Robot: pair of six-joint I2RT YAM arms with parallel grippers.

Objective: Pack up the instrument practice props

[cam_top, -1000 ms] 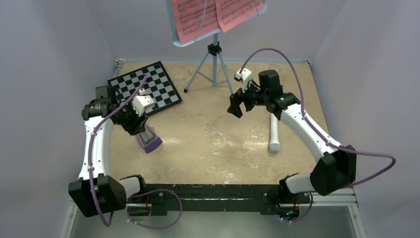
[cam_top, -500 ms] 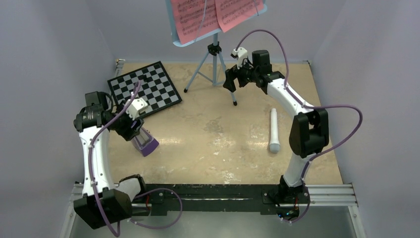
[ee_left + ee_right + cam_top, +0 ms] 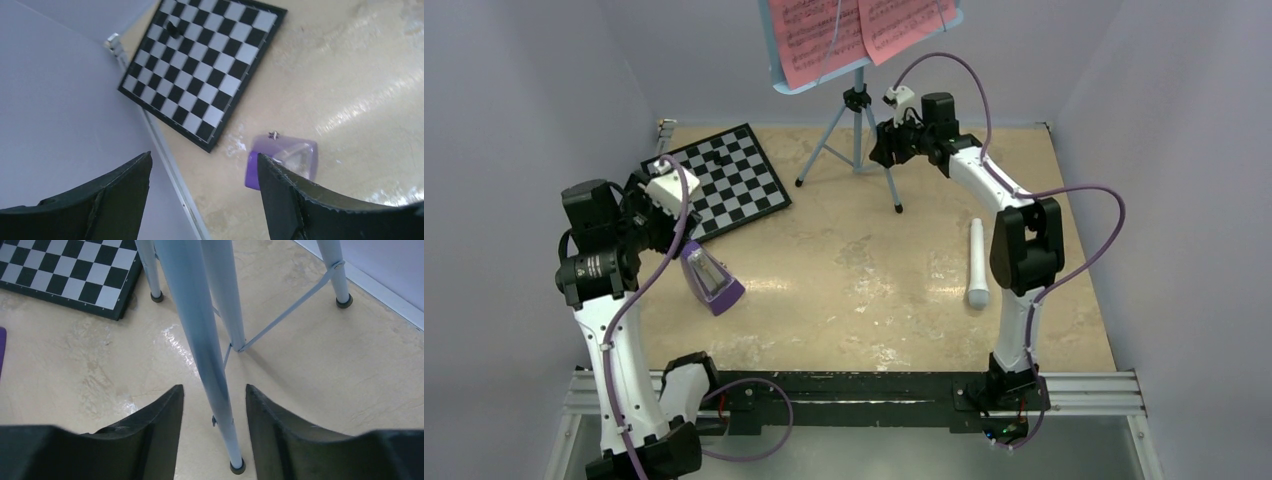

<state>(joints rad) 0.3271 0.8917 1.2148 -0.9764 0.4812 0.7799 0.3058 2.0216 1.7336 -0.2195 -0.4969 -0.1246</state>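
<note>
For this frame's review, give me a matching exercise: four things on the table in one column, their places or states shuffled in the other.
1. music stand leg
2. white tube
3. purple metronome
4. chessboard

A. flat, far left corner
B. lying loose, right side
C. between the fingers of the right end effector
D. standing at the left, ungripped

Pairs: 1-C, 2-B, 3-D, 4-A.
</note>
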